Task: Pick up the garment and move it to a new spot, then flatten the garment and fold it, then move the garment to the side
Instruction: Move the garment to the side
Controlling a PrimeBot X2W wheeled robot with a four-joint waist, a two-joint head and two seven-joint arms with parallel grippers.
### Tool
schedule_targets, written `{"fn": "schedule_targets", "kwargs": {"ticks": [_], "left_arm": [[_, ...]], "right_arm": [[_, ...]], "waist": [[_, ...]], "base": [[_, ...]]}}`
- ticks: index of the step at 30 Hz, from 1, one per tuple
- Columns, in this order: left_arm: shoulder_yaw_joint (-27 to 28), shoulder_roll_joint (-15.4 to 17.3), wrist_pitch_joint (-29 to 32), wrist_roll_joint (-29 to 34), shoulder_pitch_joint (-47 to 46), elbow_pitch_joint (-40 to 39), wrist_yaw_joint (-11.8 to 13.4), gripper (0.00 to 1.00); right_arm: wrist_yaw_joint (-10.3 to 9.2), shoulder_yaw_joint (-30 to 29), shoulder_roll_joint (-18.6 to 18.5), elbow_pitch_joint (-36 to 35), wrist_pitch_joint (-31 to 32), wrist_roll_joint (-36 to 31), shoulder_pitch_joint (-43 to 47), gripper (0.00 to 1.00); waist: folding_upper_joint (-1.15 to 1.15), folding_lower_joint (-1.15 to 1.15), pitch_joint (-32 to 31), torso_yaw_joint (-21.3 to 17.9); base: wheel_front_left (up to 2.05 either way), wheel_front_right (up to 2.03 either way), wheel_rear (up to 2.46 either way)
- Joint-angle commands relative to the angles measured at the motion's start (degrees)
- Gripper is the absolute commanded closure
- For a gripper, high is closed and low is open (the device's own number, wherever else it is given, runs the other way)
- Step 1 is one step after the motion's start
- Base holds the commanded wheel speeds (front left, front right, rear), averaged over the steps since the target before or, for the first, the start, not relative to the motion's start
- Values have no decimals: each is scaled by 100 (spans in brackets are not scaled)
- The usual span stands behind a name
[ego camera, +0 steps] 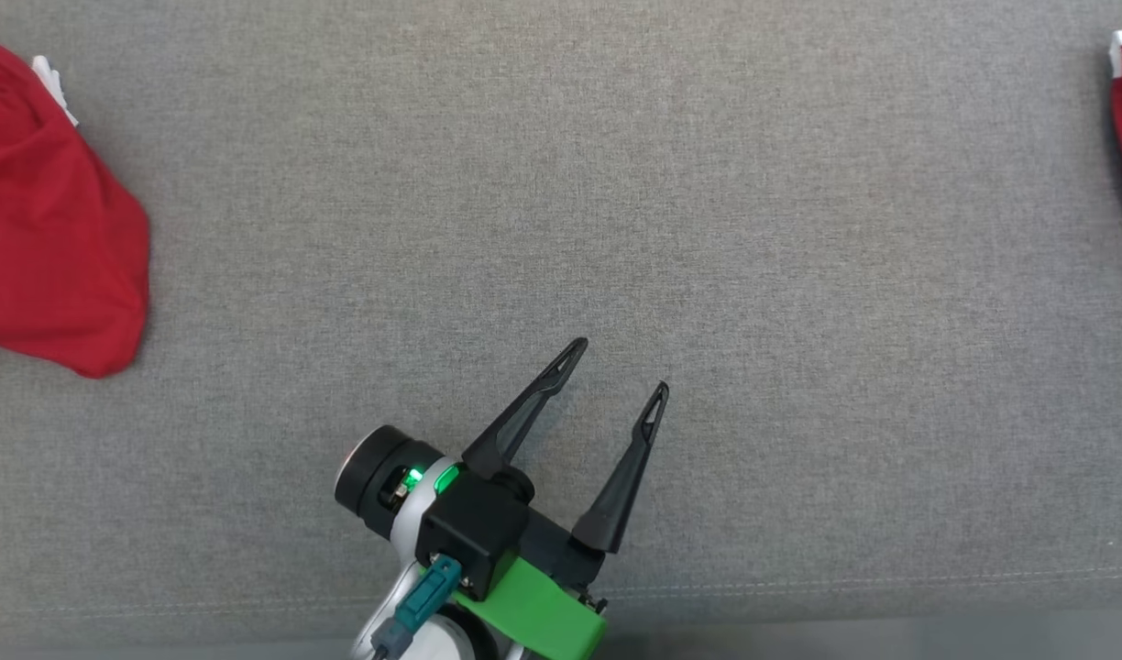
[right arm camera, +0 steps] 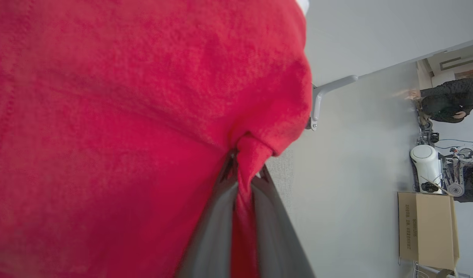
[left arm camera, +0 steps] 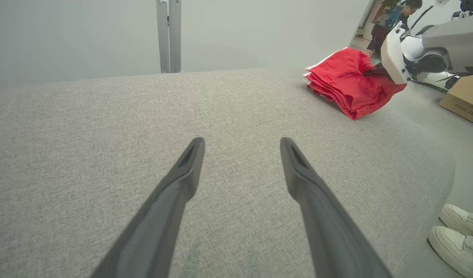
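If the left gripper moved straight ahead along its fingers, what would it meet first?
Probably only the gray fabric surface; the open left gripper seems angled slightly down at it, though depth is unclear. The folded red garment lies off to the side of that line.

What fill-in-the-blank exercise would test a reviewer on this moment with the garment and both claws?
1. The right claw is shut on a pinch of the ____ garment.
2. The left claw stands ____, holding nothing.
3. In the left wrist view that garment is ____ into layers.
4. A person's ____ shoes stand beside the gray surface.
Missing words: red; open; folded; white.
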Motion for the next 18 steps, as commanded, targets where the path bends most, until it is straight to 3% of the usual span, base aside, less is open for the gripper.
{"fn": "schedule_targets", "kwargs": {"ticks": [1, 5, 7, 11, 18], "left_arm": [[-4, 31, 14, 29, -70, -36, -4, 0], [-52, 47, 26, 36, -59, -106, -3, 0], [-49, 64, 28, 31, -51, -123, 17, 0], [-58, 57, 29, 22, -122, -114, 17, 0], [20, 58, -145, 58, -207, 40, 75, 0]], "right_arm": [[-12, 8, -67, 45, -36, -42, -53, 100], [-12, -74, -329, 227, -187, -240, -193, 100], [-11, -164, -312, 307, -289, -280, -239, 0], [-12, -300, -284, 404, -564, -484, -347, 0], [-12, -373, 164, 349, -1244, -822, -308, 0]], "waist": [[-1, -1, 130, -22], [-1, -1, 206, -6], [-1, -1, 232, -19], [-1, -1, 254, -19], [-1, -1, 15, 35]], "base": [[0, 0, 0], [0, 0, 0], [0, 0, 0], [0, 0, 0], [0, 0, 0]]}}
